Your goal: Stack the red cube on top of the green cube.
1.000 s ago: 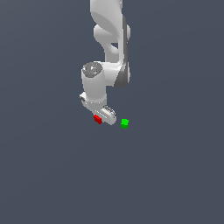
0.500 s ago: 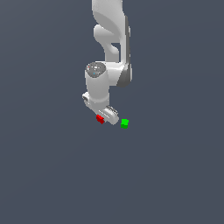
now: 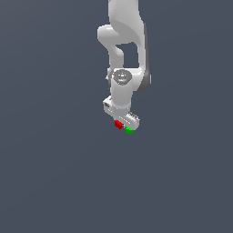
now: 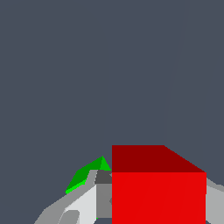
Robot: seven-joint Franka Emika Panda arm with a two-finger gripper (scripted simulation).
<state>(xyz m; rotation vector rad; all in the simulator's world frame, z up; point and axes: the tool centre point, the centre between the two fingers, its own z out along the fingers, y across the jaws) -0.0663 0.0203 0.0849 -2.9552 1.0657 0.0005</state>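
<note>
You had the red cube (image 3: 119,124) clamped in the gripper (image 3: 123,124) at this moment. In the wrist view the red cube (image 4: 158,192) filled the space between the two pale fingers (image 4: 78,205), one showing on each side of it and both pressed against its faces, so the jaws were closed on it and it was carried by them.

In the exterior view the white arm (image 3: 124,50) hung down from the top of the picture, and the red cube sat right under the hand. The green cube (image 3: 129,131) lay on the plain grey floor (image 3: 54,173), just beside the red one, toward the exterior view's right and a little lower in that picture. You could not tell from that view whether the two cubes touched.

In the wrist view the green cube (image 4: 84,176) showed only partly, peeking out behind one finger beside the red cube.
</note>
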